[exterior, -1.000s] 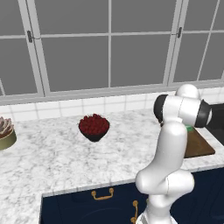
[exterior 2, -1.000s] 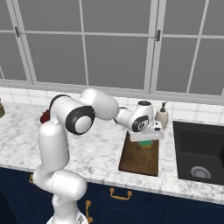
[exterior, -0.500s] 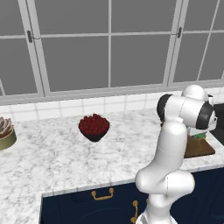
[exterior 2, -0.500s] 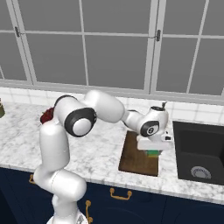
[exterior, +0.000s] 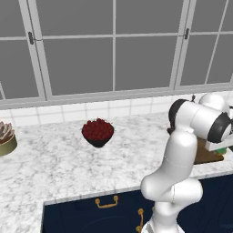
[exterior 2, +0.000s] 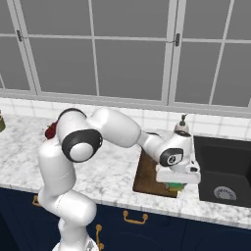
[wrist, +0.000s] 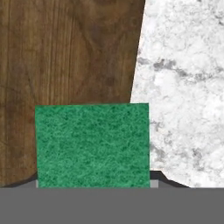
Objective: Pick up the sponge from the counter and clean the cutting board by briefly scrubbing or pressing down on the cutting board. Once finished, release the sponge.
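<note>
My gripper (exterior 2: 177, 182) is shut on the sponge (exterior 2: 174, 186), a small block with a green face. It holds the sponge low over the near right corner of the dark brown cutting board (exterior 2: 147, 171). In the hand view the green sponge (wrist: 92, 144) lies mostly over the cutting board (wrist: 65, 57), and its right edge overhangs the marbled counter (wrist: 183, 87). The sponge hides the fingertips there. From the left base camera the arm covers most of the cutting board (exterior: 207, 155).
A black sink (exterior 2: 223, 166) lies just right of the board, with a soap dispenser (exterior 2: 182, 126) behind. A dark bowl of red fruit (exterior: 97, 132) stands mid-counter and a potted plant (exterior: 4, 139) at the far left. The counter's front edge (exterior 2: 147, 206) is close to the hand.
The hand has carried the sponge from the board's far end toward its near right corner and lowered it toward the wood.
</note>
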Controlling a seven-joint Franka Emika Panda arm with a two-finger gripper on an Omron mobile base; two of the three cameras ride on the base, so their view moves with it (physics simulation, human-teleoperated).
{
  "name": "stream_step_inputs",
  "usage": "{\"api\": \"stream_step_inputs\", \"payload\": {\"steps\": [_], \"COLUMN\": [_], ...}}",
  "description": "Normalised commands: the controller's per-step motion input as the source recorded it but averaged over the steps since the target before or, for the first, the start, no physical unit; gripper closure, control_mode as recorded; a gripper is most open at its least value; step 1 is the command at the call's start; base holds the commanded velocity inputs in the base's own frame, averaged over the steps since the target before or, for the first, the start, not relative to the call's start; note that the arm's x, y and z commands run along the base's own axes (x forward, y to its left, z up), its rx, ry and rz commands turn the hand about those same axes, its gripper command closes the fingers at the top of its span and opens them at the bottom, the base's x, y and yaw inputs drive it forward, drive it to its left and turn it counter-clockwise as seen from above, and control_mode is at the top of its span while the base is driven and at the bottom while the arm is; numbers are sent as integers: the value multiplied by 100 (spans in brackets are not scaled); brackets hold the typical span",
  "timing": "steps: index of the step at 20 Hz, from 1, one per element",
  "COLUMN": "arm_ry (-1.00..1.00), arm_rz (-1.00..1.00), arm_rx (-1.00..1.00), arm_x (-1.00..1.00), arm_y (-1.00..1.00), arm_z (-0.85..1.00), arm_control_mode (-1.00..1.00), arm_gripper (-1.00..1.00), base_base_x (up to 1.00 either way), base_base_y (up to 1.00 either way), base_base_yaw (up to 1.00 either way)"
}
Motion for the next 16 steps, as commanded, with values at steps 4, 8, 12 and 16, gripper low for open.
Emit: {"api": "stream_step_inputs", "payload": {"steps": [4, 8, 12, 16], "arm_ry": [0, -8, -19, -16], "arm_rz": [0, -4, -5, -8], "arm_rx": [0, 0, 0, 1], "arm_x": [-90, -6, 0, 0], "arm_y": [20, 55, 60, 43], "arm_z": [-45, -34, -44, -39], "arm_control_mode": [-100, -100, -100, -100], "arm_gripper": [100, 100, 100, 100], "base_base_x": [0, 0, 0, 0], "base_base_y": [0, 0, 0, 0], "base_base_yaw": [0, 0, 0, 0]}}
